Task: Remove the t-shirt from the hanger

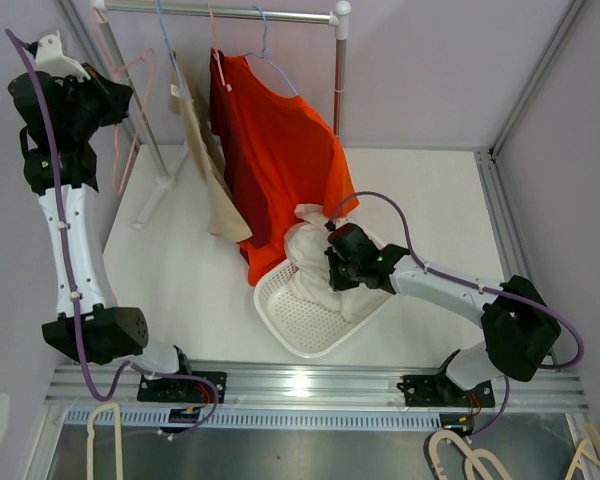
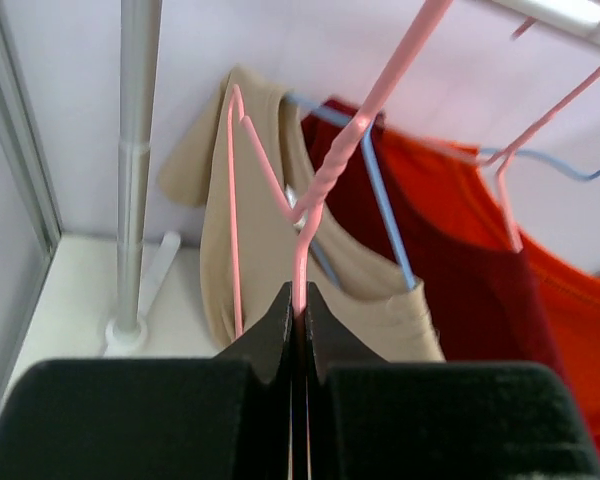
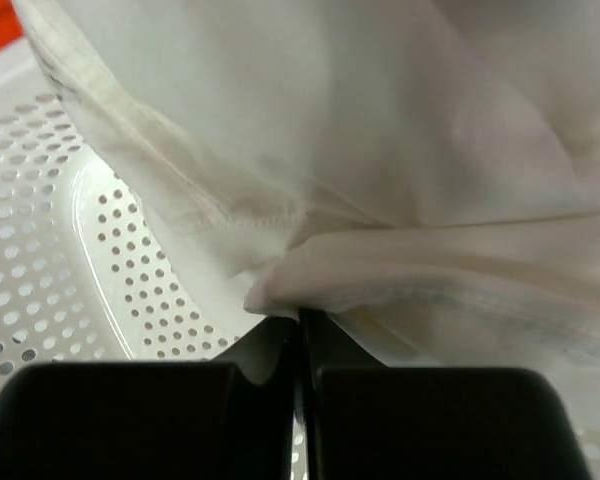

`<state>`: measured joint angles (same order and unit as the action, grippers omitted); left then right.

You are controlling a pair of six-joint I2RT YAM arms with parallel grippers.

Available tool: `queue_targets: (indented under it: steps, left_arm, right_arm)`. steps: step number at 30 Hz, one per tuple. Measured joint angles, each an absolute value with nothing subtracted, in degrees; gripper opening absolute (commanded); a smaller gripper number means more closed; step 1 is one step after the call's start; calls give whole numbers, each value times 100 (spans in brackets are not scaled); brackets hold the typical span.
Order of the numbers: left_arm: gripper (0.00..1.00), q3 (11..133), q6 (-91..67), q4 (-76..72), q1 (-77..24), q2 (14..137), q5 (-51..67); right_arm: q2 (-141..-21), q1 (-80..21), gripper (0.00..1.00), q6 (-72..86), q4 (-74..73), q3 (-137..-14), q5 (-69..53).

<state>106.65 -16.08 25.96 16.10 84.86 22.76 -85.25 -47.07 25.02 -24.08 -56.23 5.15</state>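
Note:
My left gripper is shut on the wire of a bare pink hanger, held up at the left end of the rack; in the left wrist view the fingers clamp the hanger's pink wire. My right gripper is low over the white basket, shut on a fold of the white t-shirt. In the right wrist view the jaws pinch the hem of the t-shirt, which lies bunched in the perforated basket.
A clothes rack rod at the back holds a beige shirt, a dark red shirt and an orange shirt on hangers. The orange shirt's hem hangs by the basket. Spare hangers lie below the front rail.

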Motion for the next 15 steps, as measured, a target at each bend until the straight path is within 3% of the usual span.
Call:
queue_targets:
  steps: [3, 4, 5, 6, 12, 15]
  left_arm:
    - [1, 11078, -1627, 2381, 1610, 8702, 2379]
    - [1, 11198, -1645, 2270, 1612, 8779, 2434]
    - [1, 11279, -1651, 2163, 1612, 8847, 2475]
    - [1, 11360, -1664, 2058, 1612, 8930, 2530]
    - [1, 12193, -1695, 1909, 1616, 9618, 2591]
    - [1, 12682, -1699, 1909, 1616, 10044, 2620]
  right_arm:
    - [-8477, -4707, 1, 2591, -2416, -5483, 368]
    - [-8471, -4707, 4, 2604, -2427, -5457, 333]
    - [-8462, -4707, 14, 2615, -2436, -5443, 296]
    - [-8447, -4707, 16, 2639, -2447, -5433, 255]
    - [-8108, -4827, 11, 2668, -2574, -5341, 231]
    - [-7972, -4934, 41, 2757, -2655, -5336, 235]
